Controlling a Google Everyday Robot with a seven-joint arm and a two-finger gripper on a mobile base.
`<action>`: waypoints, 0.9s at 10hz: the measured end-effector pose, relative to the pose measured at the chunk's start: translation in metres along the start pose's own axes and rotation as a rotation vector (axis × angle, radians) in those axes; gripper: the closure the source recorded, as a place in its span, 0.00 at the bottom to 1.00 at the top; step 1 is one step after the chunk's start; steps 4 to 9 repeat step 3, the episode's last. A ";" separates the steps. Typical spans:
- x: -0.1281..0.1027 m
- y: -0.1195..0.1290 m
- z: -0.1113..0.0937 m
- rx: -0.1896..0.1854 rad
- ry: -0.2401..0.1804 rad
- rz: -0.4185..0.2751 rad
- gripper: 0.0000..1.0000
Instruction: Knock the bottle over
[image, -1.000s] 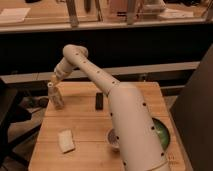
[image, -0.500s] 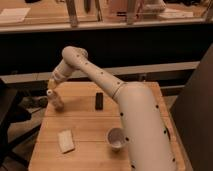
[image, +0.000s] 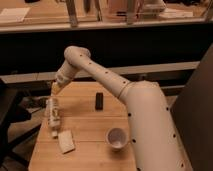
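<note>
Bottle lies on its side near the left edge of the bench, cap end toward the lower frame. We see our gripper just above it at centre left, apart from it. A white packet lies just below the bottle, a white cup at lower centre, a black block mid-bench.
</note>
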 end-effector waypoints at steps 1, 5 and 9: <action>-0.003 0.001 -0.004 -0.004 0.022 -0.005 0.98; -0.019 -0.004 -0.012 -0.003 0.006 -0.001 0.98; -0.019 -0.004 -0.012 -0.003 0.006 -0.001 0.98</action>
